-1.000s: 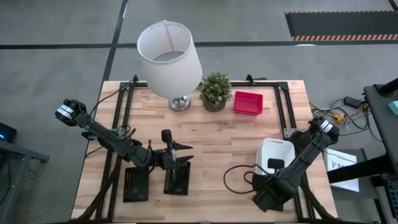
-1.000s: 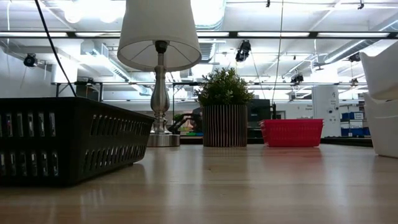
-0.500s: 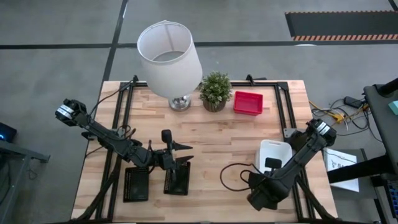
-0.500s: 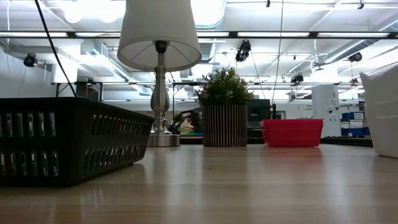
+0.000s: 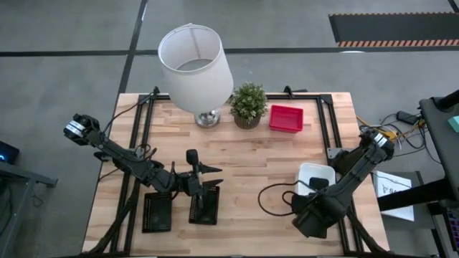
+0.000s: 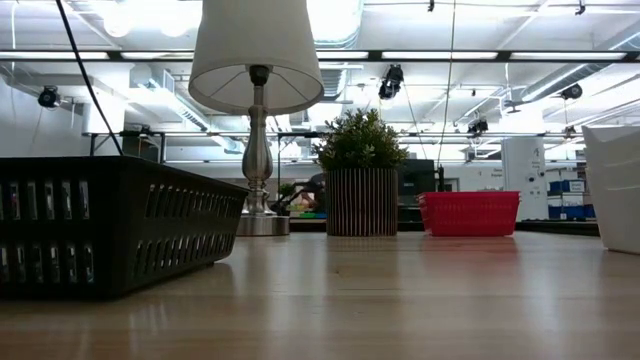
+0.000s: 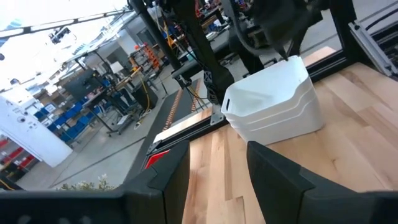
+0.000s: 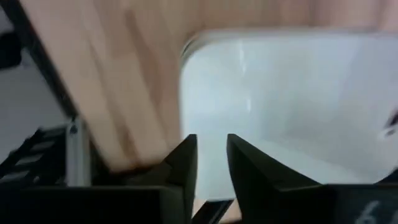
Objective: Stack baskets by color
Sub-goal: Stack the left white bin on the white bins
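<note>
A stack of white baskets rests on its base at the table's right side, also seen in the left wrist view. My right gripper points down over the stack's rim, open by a narrow gap. Two black baskets sit at the near left. My left gripper hangs level above them, open and with nothing in it. One red basket sits at the far edge beside the plant. My right gripper stands fingers-down at the white stack's rim. The blurred wrist view does not show whether a finger touches the rim.
A lamp with a white shade and a potted plant stand at the far middle. A black cable loops on the wood left of the white stack. Bare wood lies across the table's middle.
In the low view, a white basket that hung tilted above the white stack has sunk into it and now sits level with the others.
</note>
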Controlling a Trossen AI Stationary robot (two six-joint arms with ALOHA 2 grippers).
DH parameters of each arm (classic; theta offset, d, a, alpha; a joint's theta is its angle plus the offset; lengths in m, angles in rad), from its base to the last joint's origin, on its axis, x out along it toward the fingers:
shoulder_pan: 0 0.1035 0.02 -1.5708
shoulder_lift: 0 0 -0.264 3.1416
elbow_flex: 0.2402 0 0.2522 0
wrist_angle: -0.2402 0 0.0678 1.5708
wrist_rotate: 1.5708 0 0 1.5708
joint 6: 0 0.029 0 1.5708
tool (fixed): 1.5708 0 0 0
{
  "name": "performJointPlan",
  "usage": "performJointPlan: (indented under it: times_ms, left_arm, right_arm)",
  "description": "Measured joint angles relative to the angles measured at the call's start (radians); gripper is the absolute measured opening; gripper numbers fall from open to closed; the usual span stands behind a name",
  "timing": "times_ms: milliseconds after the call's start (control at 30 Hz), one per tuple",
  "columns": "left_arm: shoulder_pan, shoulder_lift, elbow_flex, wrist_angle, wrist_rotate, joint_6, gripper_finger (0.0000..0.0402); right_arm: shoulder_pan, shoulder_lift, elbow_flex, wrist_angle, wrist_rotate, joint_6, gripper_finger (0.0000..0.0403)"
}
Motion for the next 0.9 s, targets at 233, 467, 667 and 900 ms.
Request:
performJointPlan:
  times_ms: [233, 467, 667, 900]
  left_arm:
    - [0.0, -0.004, 0.002, 0.005, 0.0, 0.077, 0.0144]
    - [0.0, -0.008, 0.0, 0.002, 0.0, 0.109, 0.0144]
    - [0.0, -0.008, 0.0, -0.011, -0.001, 0.109, 0.0144]
    - [0.0, -0.008, -0.003, -0.023, 0.0, 0.108, 0.0144]
  right_arm:
    - [-0.011, -0.077, -0.035, 0.002, 0.256, -0.037, 0.0016]
    - [-0.094, -0.118, -0.184, 0.007, 0.279, -0.067, 0.0009]
    - [-0.17, -0.12, -0.34, 0.05, 0.278, -0.166, 0.0009]
    - [-0.248, -0.119, -0.486, 0.185, 0.293, -0.27, 0.0009]
